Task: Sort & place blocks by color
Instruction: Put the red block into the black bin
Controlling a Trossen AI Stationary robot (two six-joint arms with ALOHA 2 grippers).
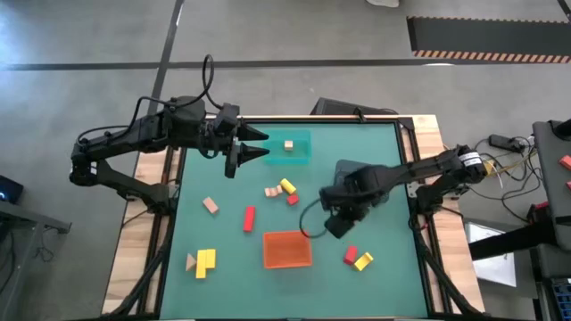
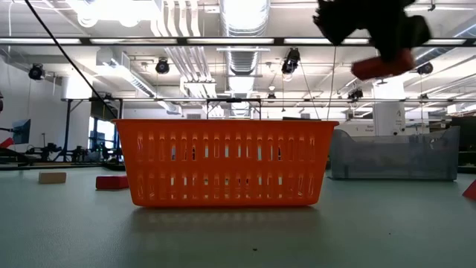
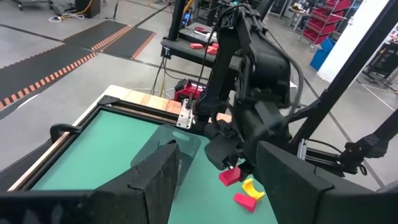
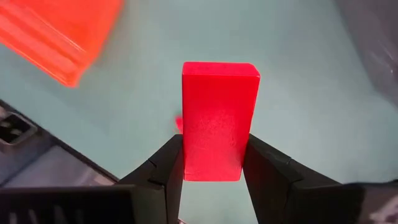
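Above the bench's middle, the right gripper point(image 4: 214, 163) is clenched on a red block point(image 4: 219, 120), long axis outward, with the orange tray point(image 1: 287, 250) just beside it; the left gripper point(image 1: 252, 144), nearer the teal tray point(image 1: 302, 153), hangs released.

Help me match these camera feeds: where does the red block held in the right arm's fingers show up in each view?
High view: hidden under the right gripper, right of the orange tray.
Low view: red block top right, above the tray.
Left wrist view: lower right of centre, just under the right gripper's fingers.
Right wrist view: centre, between the fingers.
Shared landmark: orange tray.
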